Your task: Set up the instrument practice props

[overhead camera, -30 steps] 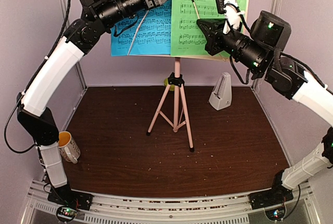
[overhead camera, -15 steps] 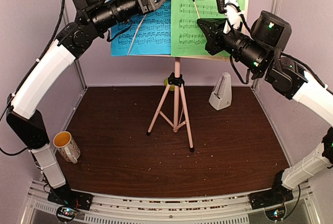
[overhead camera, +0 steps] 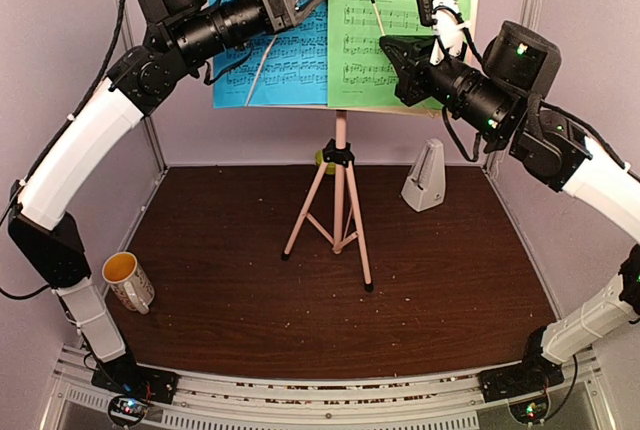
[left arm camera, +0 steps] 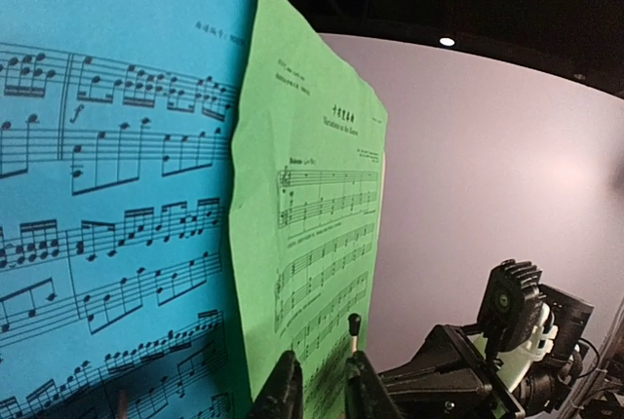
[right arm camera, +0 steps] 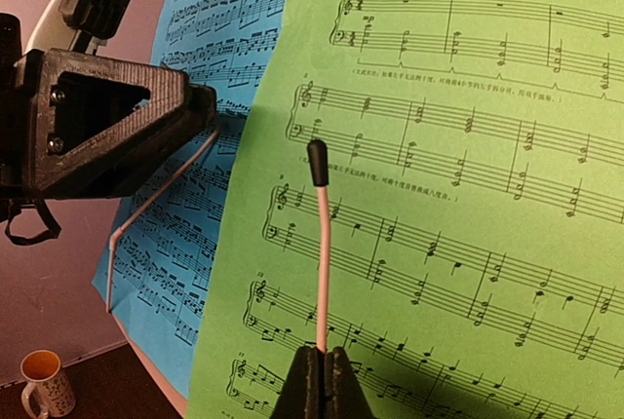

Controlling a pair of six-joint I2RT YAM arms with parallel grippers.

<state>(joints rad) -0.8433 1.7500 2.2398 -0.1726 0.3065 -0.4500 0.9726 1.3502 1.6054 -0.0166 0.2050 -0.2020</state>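
- Right claw (right arm camera: 317,385) clenched on wire (right arm camera: 321,244) over green sheet (right arm camera: 468,195); tugging could topple music stand (overhead camera: 341,145).
- Left claw (left arm camera: 317,395) at blue sheet (left arm camera: 97,146): whether grasping cannot be told; paper may crease.

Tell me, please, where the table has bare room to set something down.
Bare: the wide strip between the stand and the near edge of the table; the left side between mug and stand; the right side in front of the metronome. Crowded: up at the sheets, where the left arm and right arm reach.
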